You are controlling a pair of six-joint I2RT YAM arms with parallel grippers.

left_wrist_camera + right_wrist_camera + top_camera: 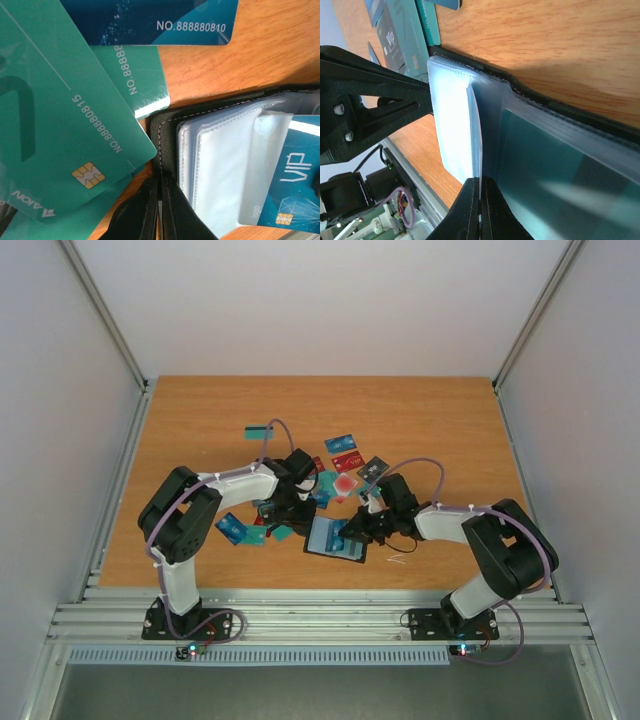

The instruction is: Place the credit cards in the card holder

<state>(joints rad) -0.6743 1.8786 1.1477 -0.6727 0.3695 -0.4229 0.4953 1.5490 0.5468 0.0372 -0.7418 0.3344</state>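
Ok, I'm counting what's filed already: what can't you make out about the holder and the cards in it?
Top view: holder too small, one edge under the right gripper; pockets unreadable.
Left wrist: VIP card cut off by the frame edge; sleeves overlap, hiding those behind.
Right wrist: sleeved card blurred by plastic and closeness; print unreadable.
Total filed: cannot tell.

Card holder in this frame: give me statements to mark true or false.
1. The card holder lies open on the table. True.
2. The right gripper stands wide open. False: it is shut on a clear sleeve of the holder.
3. Every credit card is stowed. False: teal cards and others lie loose beside it.
4. A blue VIP card sits in the holder. True.
5. The left gripper is shut at the holder's black edge. True.
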